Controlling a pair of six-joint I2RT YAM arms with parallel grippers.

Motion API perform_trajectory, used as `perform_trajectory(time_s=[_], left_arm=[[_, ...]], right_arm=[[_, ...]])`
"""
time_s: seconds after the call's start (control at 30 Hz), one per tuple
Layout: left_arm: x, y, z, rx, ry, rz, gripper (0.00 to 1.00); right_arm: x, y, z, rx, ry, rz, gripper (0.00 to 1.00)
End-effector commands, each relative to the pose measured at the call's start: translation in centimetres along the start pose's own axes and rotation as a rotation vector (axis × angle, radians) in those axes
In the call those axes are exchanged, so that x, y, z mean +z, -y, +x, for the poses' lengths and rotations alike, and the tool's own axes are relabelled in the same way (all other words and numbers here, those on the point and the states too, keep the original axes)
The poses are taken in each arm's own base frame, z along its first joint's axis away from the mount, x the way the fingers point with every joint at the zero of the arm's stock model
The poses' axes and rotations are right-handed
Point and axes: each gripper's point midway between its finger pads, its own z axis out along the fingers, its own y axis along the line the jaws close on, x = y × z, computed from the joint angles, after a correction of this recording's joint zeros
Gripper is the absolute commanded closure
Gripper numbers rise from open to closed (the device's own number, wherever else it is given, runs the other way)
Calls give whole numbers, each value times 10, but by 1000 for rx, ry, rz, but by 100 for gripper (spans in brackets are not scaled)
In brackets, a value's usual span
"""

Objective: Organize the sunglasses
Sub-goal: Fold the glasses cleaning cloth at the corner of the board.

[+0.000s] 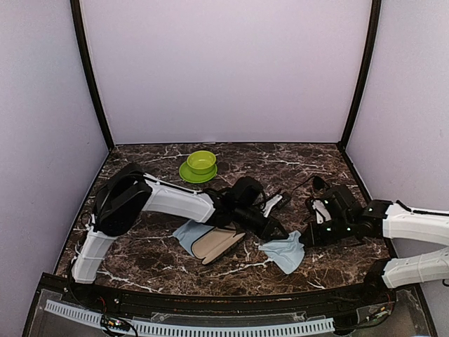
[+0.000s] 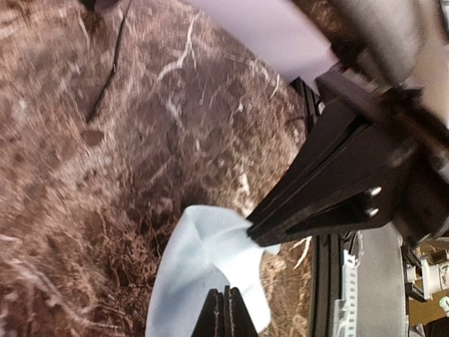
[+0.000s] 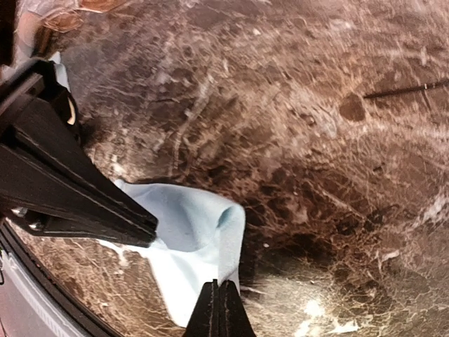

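Observation:
A light blue cloth [image 1: 286,254] lies on the marble table in front of the middle, and both grippers pinch it. My left gripper [image 1: 280,233] is shut on its left part; in the left wrist view [image 2: 226,309] the cloth [image 2: 196,267] sits between the fingertips. My right gripper [image 1: 303,239] is shut on its right edge, as the right wrist view [image 3: 219,309] shows on the cloth [image 3: 189,225]. Thin black wire sunglasses [image 1: 313,183] lie behind the right gripper, only partly seen. The reddish-brown pair is partly visible at the top left of the right wrist view.
An open brown case with a beige lining [image 1: 219,246] lies left of the grippers on a second blue cloth [image 1: 188,230]. A green bowl on a green plate [image 1: 200,164] stands at the back. Purple walls close three sides; a black rail [image 1: 210,298] runs along the front.

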Motion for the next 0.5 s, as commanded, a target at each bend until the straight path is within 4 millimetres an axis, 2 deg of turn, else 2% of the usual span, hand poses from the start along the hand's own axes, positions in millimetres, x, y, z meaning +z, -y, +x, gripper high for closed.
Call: perform_trajectory(time_s=[0.0,0.1,0.23,0.37,0.47], left_arm=[[-49,40,-57,78,136,-28,100],[-69,52,-63,103,157,-53,100],[-93,62,-62,129,168,-98,100],[-111,71,-47,129,163,-125,100],[-111,83,-31,158,134,-166,100]], right_arm=[[-11,-11,-13,-19,4,-17,100],[-23,-17,-18,-40,4,-17,100],[-47,-35,-26,-64,5,-61,100],[-63,-48,-19,-95,-20,-85,100],[-68,-53,-8,-128,-58,-89,100]])
